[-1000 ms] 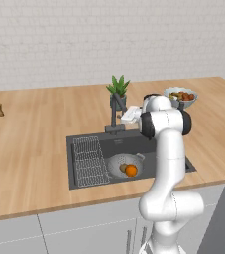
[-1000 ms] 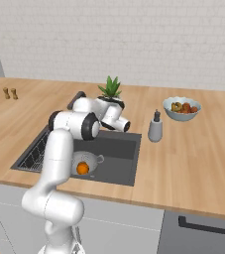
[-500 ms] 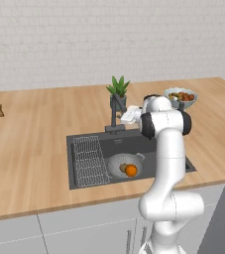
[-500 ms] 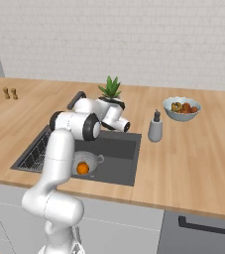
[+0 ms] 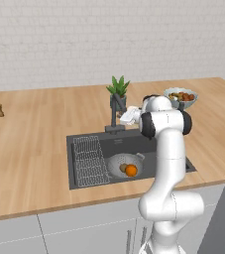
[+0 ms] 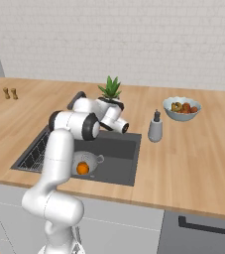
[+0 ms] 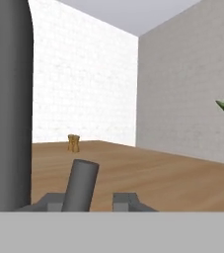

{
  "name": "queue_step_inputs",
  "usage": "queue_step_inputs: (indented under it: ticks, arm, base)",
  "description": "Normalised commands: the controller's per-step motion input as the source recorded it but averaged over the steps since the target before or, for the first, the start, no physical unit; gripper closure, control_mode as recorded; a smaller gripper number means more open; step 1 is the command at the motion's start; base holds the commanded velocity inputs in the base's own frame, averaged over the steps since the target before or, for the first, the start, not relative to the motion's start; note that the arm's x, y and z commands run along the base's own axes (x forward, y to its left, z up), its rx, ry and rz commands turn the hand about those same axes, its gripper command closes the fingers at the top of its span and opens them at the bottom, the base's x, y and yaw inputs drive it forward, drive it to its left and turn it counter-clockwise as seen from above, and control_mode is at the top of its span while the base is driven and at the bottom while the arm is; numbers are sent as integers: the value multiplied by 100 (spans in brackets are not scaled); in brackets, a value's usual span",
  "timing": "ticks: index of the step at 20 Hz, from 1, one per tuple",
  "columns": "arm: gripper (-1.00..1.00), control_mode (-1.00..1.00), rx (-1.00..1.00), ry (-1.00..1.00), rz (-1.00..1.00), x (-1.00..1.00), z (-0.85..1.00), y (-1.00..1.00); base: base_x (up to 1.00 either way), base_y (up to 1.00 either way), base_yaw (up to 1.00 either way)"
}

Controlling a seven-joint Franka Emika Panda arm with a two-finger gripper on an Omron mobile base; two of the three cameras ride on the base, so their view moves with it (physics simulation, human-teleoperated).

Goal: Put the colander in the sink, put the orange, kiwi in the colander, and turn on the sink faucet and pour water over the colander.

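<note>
dark grey sink faucet [image 5: 116, 115], tall angular spout, upright.

Bright even light, soft shadows, mild blur

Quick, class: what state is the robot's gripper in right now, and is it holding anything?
Gripper: closing around the faucet handle, which stands between its fingertips; a firm hold on it cannot be told yet.
</note>
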Motion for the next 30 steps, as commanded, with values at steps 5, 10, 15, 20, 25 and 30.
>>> queue_step_inputs:
  ticks: [5, 10, 15, 20, 25, 30]
  arm:
    - [100, -100, 0, 1, -11, 11, -26, -27]
    - [100, -100, 0, 4, -14, 20, -19, -39]
    - [100, -100, 0, 0, -11, 8, -25, -44]
    - [100, -100, 0, 0, -7, 0, -29, -52]
    - [100, -100, 0, 0, -5, 0, -34, -59]
    - [100, -100, 0, 0, -3, 0, -42, -66]
  base:
    - [0, 0, 0]
    - [0, 0, 0]
    - [0, 0, 0]
    - [0, 0, 0]
    - [0, 0, 0]
    - [0, 0, 0]
